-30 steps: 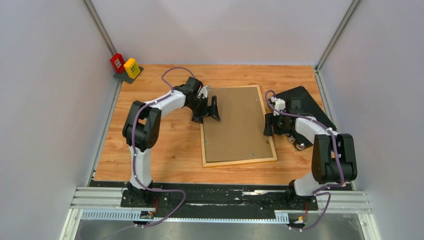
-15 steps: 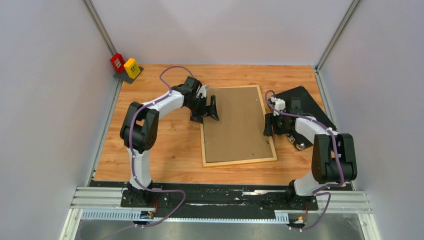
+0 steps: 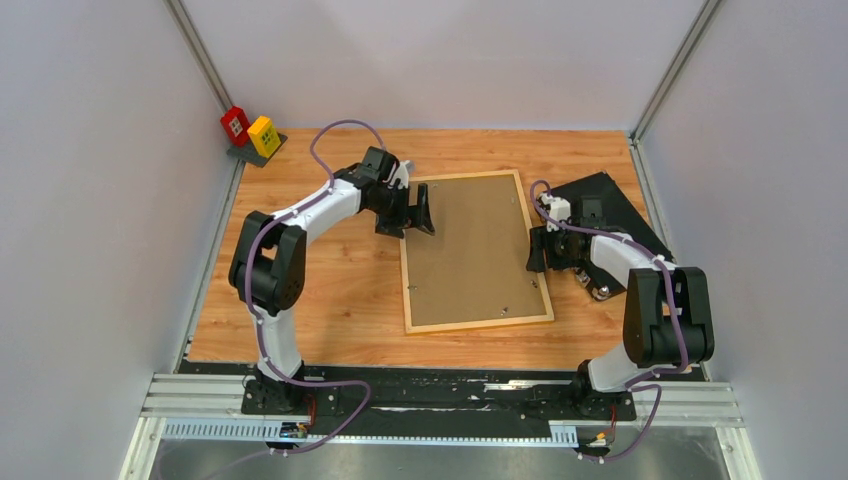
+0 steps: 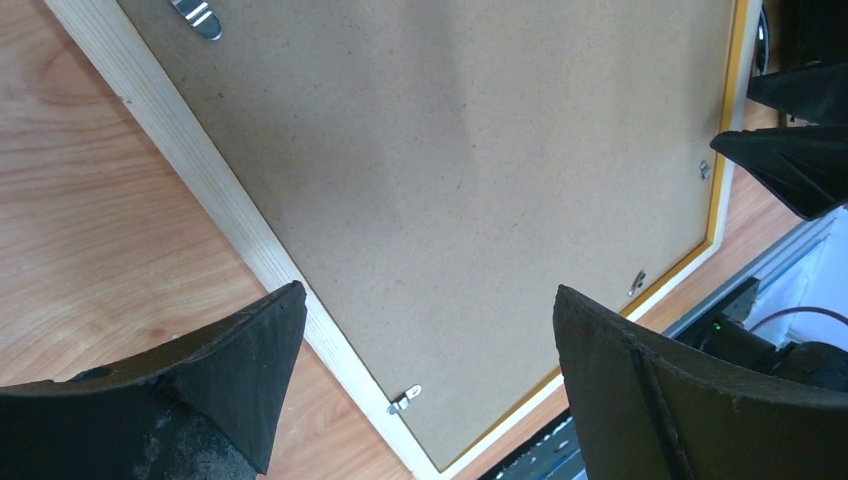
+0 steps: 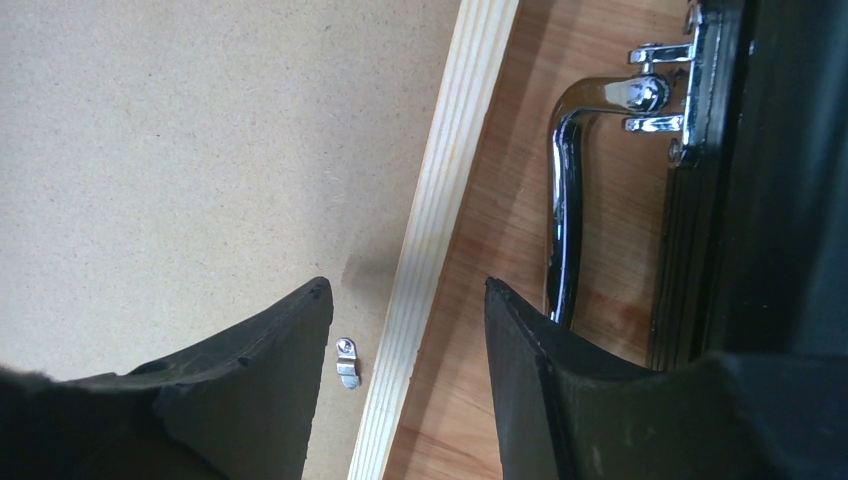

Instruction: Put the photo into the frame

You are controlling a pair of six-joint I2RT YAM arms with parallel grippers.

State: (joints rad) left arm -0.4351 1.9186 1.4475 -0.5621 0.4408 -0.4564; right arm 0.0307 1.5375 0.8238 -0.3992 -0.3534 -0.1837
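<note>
- Frame [image 3: 480, 324] lies back-up on the wooden table [image 3: 330, 290], roughly centre, between the two arms, long side running away from the bases and skewed slightly
- Brown hardboard backing panel [image 3: 470, 250] sits inside the frame's light wood rails and fills the opening; an orange-yellow strip shows along the inner edge on the right and near sides
- Small metal retaining clips show at the panel's edge: one near a corner in the left wrist view [image 4: 404, 401], one beside the right rail in the right wrist view [image 5: 346, 362]
- Left gripper [image 3: 410, 218]: jaws spread fully wide, nothing between them; it hangs over the far part of the frame's left rail, one finger over bare table and the other over the panel, clear of both
- Right gripper [image 3: 540, 250]: jaws part open, gripping nothing; the frame's right rail runs up between the fingers with a gap on each side, one finger over the panel, the other over the strip of table between frame and case; cannot tell whether the tips touch the surface
- Black case [image 3: 610, 205] lies just right of the frame, its chrome handle [image 5: 560, 200] facing the rail
- Red block [image 3: 236, 124] and yellow block [image 3: 264, 135] at the far left corner, well apart from the frame
</note>
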